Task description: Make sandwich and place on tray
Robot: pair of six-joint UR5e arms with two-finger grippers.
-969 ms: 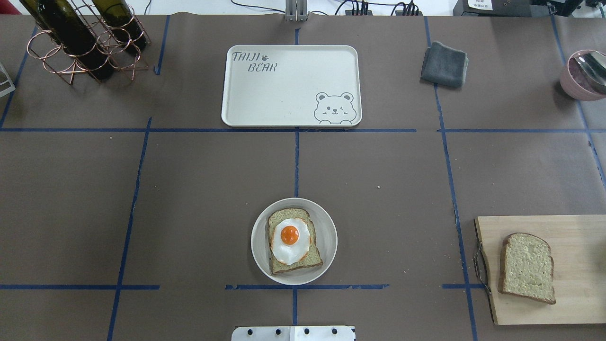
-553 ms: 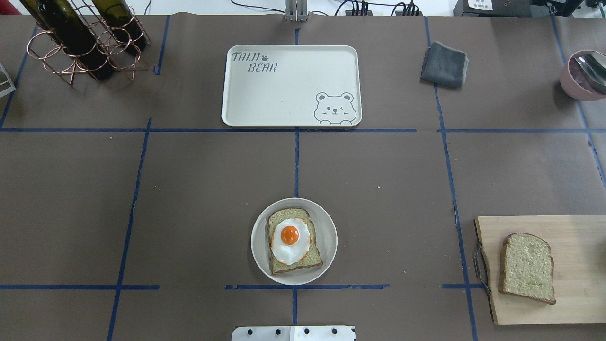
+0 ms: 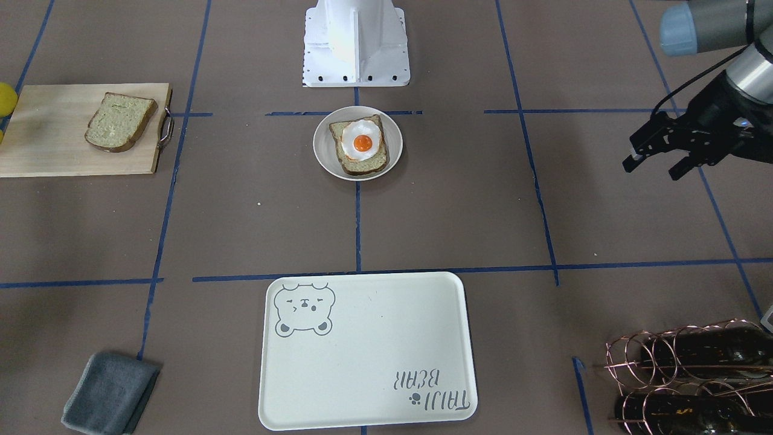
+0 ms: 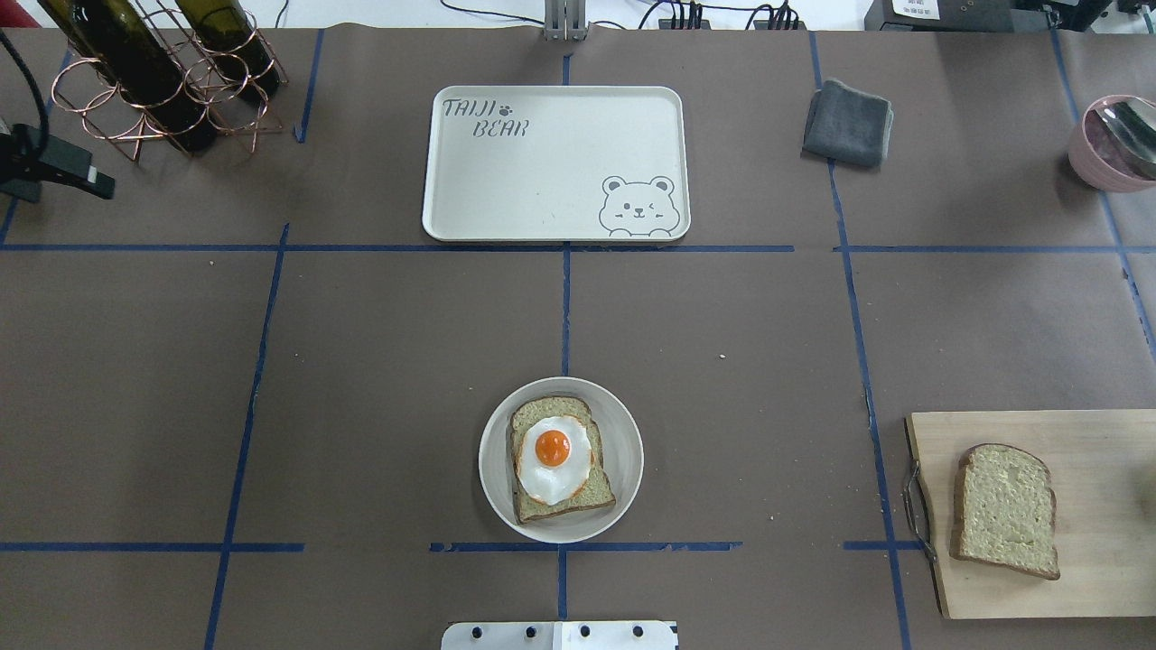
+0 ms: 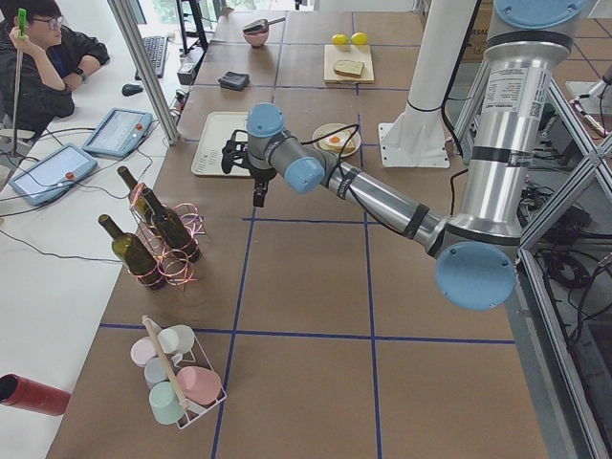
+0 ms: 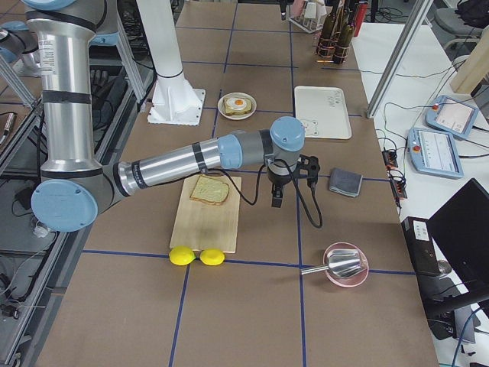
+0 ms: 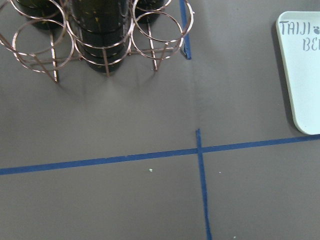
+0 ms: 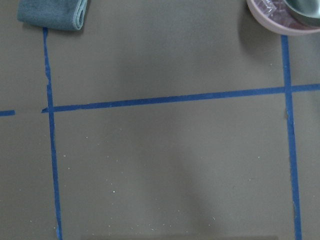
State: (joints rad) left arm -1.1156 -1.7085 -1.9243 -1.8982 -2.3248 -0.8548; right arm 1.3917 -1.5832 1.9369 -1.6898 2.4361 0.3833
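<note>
Egg (image 4: 552, 449) tops first slice (image 4: 598, 495), bottom centre; second slice (image 4: 1005, 510) waits lower right; tray (image 4: 542, 171) bare. Left gripper (image 3: 652, 170) spread, empty; right gripper (image 6: 276, 200): spread, empty.

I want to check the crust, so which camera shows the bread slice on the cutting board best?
The overhead exterior view: the bread slice lies large and unblocked on the cutting board. The front-facing view shows it smaller, both side views small and slanted, and neither wrist camera shows it.
</note>
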